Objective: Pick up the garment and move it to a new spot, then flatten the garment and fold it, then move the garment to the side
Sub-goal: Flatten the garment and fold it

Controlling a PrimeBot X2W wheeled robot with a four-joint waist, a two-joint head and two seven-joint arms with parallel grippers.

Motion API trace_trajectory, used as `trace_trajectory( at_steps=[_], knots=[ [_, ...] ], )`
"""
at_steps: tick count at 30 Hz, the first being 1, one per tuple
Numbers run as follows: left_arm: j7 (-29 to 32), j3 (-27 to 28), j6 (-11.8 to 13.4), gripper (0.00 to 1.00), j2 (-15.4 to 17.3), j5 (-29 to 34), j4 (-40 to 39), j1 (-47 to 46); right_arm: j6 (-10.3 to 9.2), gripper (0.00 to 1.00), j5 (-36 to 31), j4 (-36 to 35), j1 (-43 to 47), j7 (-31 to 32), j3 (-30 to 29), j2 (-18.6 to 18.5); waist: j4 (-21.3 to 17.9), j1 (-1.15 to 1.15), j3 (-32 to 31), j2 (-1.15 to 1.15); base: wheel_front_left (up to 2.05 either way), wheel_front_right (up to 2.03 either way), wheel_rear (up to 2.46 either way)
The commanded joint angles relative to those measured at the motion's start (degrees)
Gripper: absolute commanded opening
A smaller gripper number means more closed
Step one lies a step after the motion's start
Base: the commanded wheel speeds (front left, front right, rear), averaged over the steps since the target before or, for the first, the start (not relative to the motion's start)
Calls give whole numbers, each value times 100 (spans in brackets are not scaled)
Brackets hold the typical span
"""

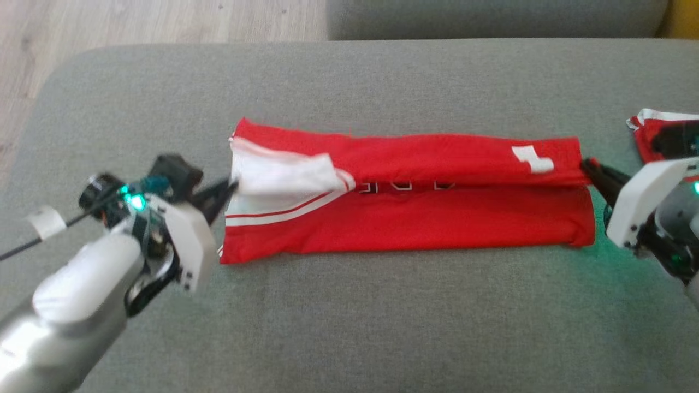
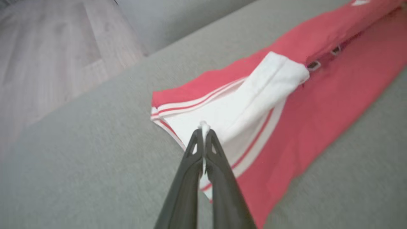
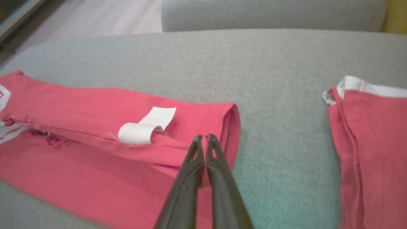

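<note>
Soft, even daylight is falling; green glow is tinting the cushion (the garment is blurring in wrist views).

The long red cloth garment looks thin, smooth and matt, and its white striped sleeve is the same soft cloth. The grey sofa cushion beneath is a coarser woven fabric, matt with a fine grain. The left hand and right hand have dark fingers of smooth plastic with a faint sheen. The left forearm wears a glossy silver-white casing. The pale plank floor looks like wood with a satin finish.
</note>
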Motion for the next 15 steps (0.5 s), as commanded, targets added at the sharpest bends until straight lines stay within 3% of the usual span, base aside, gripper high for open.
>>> trace_trajectory(
  at_steps=[1,10,15],
  knots=[
    [220,218,-17,0,381,-102,-313,-190,-4,0,88,-183,54,83,69,-237,-10,1,-24,0,0,0,0],
    [1251,68,142,0,877,-424,-1221,40,-4,0,280,-314,156,747,413,-433,-68,1,-69,0,0,0,0],
    [1452,-2,194,0,920,-482,-1432,111,-4,0,389,-353,168,952,442,-461,-103,1,-48,0,0,0,0]
  ],
)
